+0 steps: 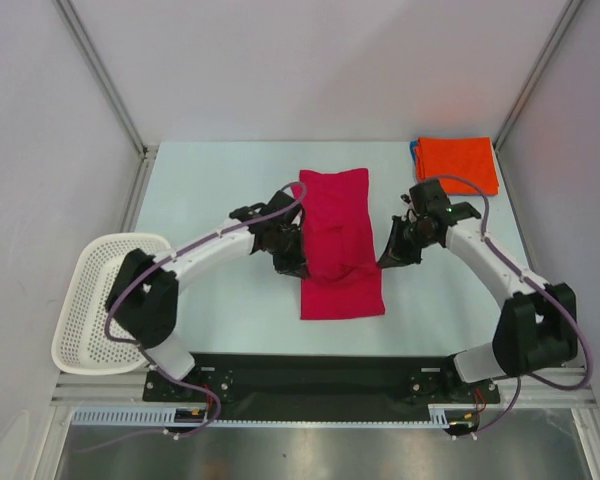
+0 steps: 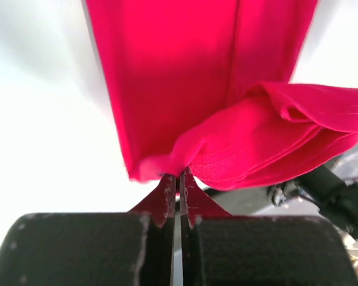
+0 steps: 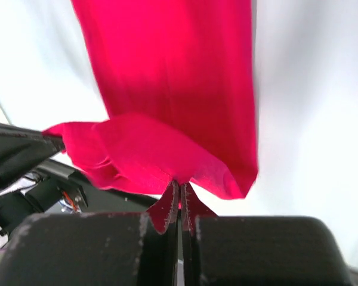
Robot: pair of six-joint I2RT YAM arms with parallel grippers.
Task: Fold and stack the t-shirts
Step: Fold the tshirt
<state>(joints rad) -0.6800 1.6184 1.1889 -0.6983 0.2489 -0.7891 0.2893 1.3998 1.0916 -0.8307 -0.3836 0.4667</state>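
Crimson t-shirt (image 1: 337,243) long folded strip, middle bunched

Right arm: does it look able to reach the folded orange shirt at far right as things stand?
Probably not yet: the right gripper is shut on an edge of the crimson shirt. Bare table lies between it and the orange shirt.

1. blue t-shirt (image 1: 416,150): only a sliver shows at the left edge of the orange t-shirt (image 1: 458,163), far right corner of the table (image 1: 220,190); the rest is covered.
2. crimson t-shirt (image 2: 185,89): far end cut off by the top edge in both wrist views.
3. left gripper (image 2: 179,179), right gripper (image 3: 179,189): fingertips small but visible in the top view.
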